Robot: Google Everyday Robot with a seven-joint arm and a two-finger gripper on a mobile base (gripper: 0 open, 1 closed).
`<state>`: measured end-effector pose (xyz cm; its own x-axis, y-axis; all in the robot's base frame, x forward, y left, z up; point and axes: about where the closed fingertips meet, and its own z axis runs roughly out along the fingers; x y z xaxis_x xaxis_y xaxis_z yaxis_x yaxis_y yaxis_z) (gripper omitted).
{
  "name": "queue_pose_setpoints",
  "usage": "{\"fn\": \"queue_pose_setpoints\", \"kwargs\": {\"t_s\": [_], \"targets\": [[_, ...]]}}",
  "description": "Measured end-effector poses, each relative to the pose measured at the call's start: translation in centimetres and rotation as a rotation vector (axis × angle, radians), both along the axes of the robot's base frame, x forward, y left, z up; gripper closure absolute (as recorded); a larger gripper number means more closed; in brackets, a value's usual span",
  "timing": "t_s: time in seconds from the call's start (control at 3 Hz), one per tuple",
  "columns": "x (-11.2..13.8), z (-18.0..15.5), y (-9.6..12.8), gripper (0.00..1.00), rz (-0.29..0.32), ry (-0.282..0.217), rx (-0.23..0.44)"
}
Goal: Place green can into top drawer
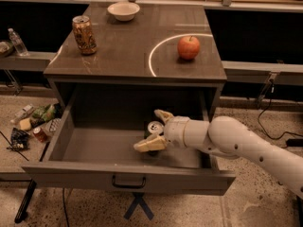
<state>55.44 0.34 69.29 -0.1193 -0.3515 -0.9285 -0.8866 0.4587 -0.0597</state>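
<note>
The top drawer (85, 176) of the grey cabinet is pulled wide out, its dark bar handle (129, 183) facing me. The green can (155, 127) stands upright inside the drawer, right of centre, with its silver top showing; its body is mostly hidden. My gripper (147, 130) reaches into the drawer from the right. Its pale fingers (147, 145) are spread apart on either side of the can, with a gap between each finger and the can.
On the cabinet top (123, 56) stand a tan-orange can (84, 34), a white bowl (123, 11) and a red apple (189, 47). Litter (33, 124) lies on the floor to the left. A water bottle (17, 42) stands on the left shelf.
</note>
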Motion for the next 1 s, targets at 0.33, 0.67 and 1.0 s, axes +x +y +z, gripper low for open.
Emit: {"fn": "queue_pose_setpoints", "kwargs": {"t_s": [0.33,0.67,1.0], "targets": [[-0.2,0.0,-0.3,0.0,-0.008,0.014,-0.004],[1.4,4.4,-4.2,0.19,-0.089,0.02,-0.027],[2.6,11.9,-8.8,0.42,-0.167,0.0,-0.071]]}}
